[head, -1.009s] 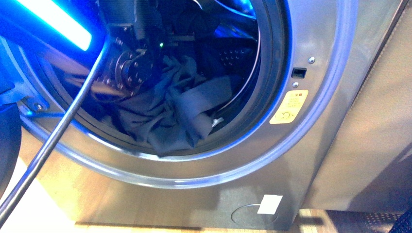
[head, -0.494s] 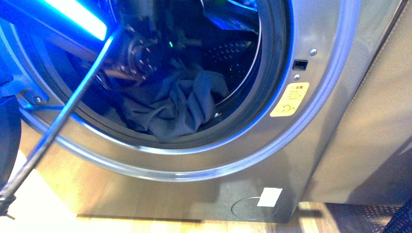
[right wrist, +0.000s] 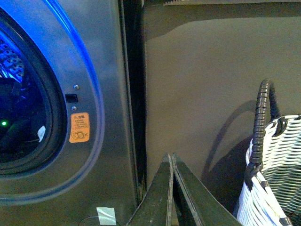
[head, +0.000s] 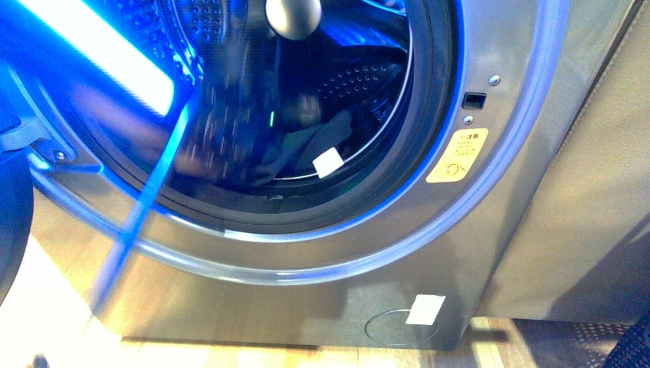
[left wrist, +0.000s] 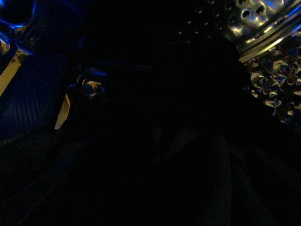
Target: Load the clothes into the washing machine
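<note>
Right claw point(right wrist: 171, 162) sits pressed shut and empty, well outside the washing machine point(head: 490, 230), near a woven basket point(right wrist: 275, 174). I see my left arm point(head: 130, 84) as a blur reaching through the porthole; its claw state I cannot tell, the wrist view being nearly dark. The clothes point(head: 306, 146) lie low inside the drum, white tag point(head: 328, 162) showing, clear of the gasket rim point(head: 429, 115).

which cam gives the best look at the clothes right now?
Front view: the clothes lie low inside the washing machine drum, white tag showing. Left wrist view is nearly dark, tells nothing. Right wrist view shows only the dark porthole and a pale speck, maybe the tag.
</note>
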